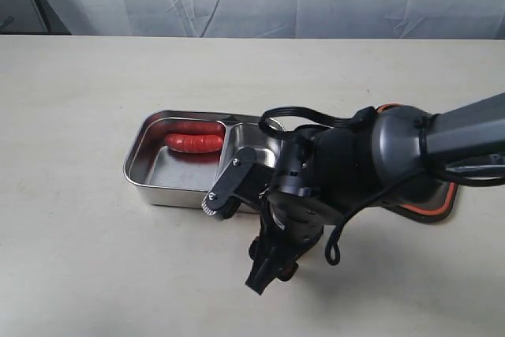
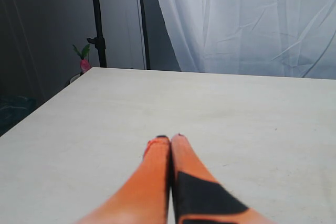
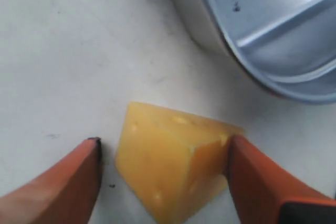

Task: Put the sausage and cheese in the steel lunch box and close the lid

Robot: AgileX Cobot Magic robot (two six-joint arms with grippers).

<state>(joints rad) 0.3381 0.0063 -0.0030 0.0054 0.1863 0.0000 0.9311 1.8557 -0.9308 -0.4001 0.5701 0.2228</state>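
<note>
Cheese, a small yellow-orange toy wedge with tiny holes (image 3: 176, 163), sits between our right fingers (image 3: 63, 182). These orange fingers stand spread: one touches or nearly touches its side, the other stands clear. Our left fingers (image 2: 157, 171) are pressed together, holding nothing.

The cheese lies on the pale surface (image 3: 63, 51), just beside the outer wall of the shiny steel lunch box (image 3: 273, 40), not in it. We judge it light, stiff and smooth. Its sloping faces could squirt out of a pinch, so we would grip across the thick middle.

Its broad edge spans the gap between the fingers and faces the box; it narrows toward the wrist. The glossy red sausage (image 1: 193, 144) lies lengthwise along the wide compartment's far wall.
</note>
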